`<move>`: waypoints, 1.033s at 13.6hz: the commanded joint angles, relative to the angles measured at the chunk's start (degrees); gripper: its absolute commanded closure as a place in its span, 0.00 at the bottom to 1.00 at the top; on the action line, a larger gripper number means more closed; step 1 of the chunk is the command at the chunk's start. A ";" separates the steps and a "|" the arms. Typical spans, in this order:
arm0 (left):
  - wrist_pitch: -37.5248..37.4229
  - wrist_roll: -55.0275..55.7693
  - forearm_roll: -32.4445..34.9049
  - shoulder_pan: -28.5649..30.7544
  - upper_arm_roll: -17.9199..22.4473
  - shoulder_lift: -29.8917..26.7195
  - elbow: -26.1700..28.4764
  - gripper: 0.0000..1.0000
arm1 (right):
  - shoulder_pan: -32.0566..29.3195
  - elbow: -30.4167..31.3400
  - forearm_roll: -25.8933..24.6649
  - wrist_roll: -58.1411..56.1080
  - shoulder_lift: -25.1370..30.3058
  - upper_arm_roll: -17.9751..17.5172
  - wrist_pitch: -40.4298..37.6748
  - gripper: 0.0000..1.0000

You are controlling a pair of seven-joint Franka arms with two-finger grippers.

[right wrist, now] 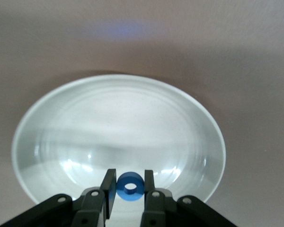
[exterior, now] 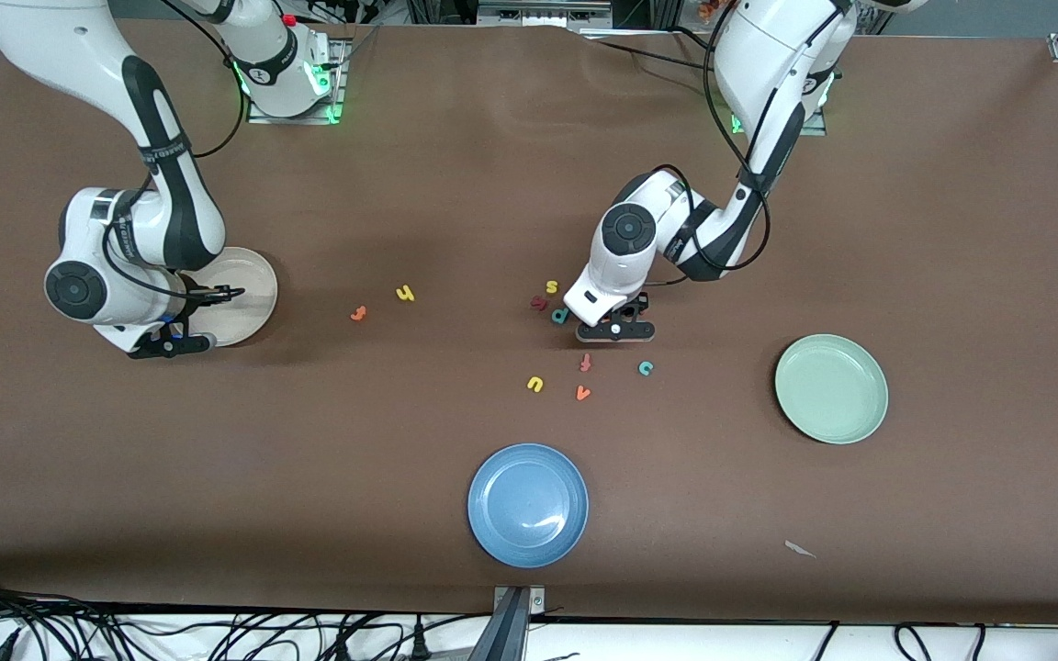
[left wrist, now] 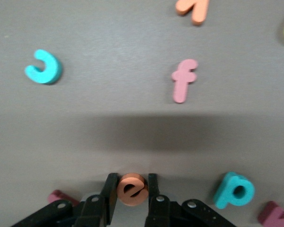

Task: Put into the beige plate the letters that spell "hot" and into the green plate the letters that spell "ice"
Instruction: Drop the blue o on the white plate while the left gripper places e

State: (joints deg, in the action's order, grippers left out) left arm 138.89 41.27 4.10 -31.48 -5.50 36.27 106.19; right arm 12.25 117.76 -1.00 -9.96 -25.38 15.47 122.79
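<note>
The left gripper (left wrist: pixel 130 189) has its two fingers (left wrist: pixel 110 191) pressed on the sides of the orange e (left wrist: pixel 131 189), down low on the brown desk (exterior: pixel 951 229). The fingers are almost closed, because the letter is so small. Taking the left wrist view as a clock with the e in the middle, the teal p (left wrist: pixel 235 190) sits at 3 o'clock, the pink f (left wrist: pixel 183 79) is up near 1 o'clock, and the teal c (left wrist: pixel 44 67) is up near 11 o'clock. A dark red letter (left wrist: pixel 60 196) peeks out at 9 o'clock, but I cannot tell which letter it is.

The right gripper (right wrist: pixel 129 185) holds the blue o (right wrist: pixel 130 185) between its nearly closed fingers (right wrist: pixel 110 187), right over the beige plate (right wrist: pixel 118 123). The plate looks bare inside.

In the front view, taking the blue plate (exterior: pixel 528 504) as the clock's middle, the green plate (exterior: pixel 831 388) is at about 2 o'clock and has nothing in it. The yellow h (exterior: pixel 405 294) and an orange letter (exterior: pixel 358 313), probably the t, lie at about 11 o'clock, out on the desk.

These letters look like foam, so I think they are very light, soft and squashy. They could twist or pop out. A gentle pinch across the flat sides, right in the middle, seems best.
</note>
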 commanded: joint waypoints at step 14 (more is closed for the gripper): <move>-13.30 -35.19 9.60 25.66 0.58 -6.30 -4.76 1.00 | 0.94 -3.58 0.56 32.84 6.75 -15.37 -2.38 0.00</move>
State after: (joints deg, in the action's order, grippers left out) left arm 126.41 10.25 10.54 -8.48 -4.25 30.94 101.34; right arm 13.57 115.25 -0.76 14.53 -18.95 2.79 121.09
